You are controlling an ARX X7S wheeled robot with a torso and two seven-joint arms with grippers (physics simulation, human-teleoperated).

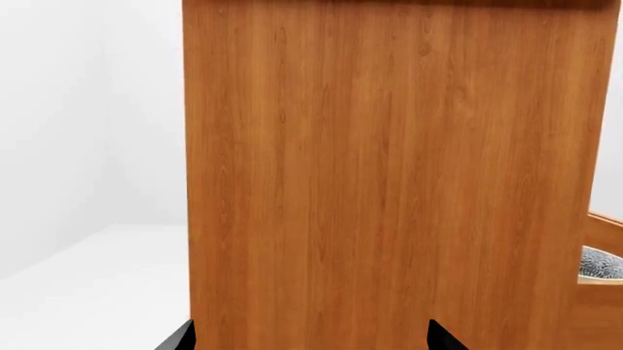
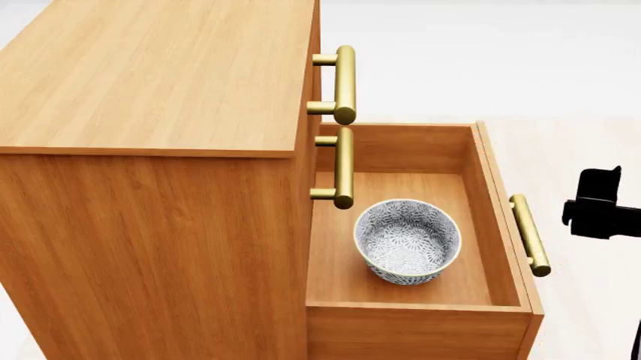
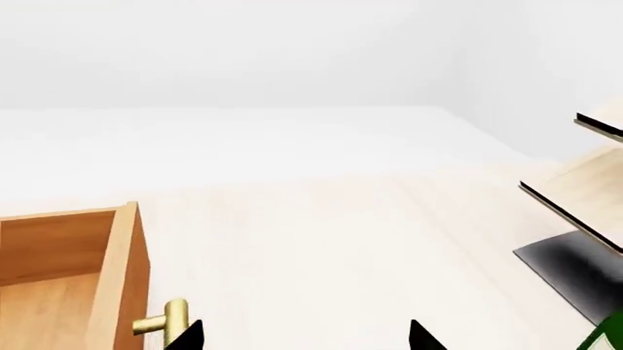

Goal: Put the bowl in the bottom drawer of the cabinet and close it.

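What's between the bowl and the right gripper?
In the head view, the bottom drawer's front panel and its brass handle lie between the bowl and the right gripper.

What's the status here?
Both claws empty: left and right open. Bowl upright in the open bottom drawer. Nothing blocks closing.

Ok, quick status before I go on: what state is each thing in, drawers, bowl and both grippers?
bottom drawer: pulled open, not yet closed.
bowl: upright, empty, resting on the drawer floor.
two upper drawers: shut, handles flush in line.
cabinet: standing upright.
left gripper: open, holding nothing, facing the cabinet side.
right gripper: open, holding nothing, near the bottom drawer's handle.
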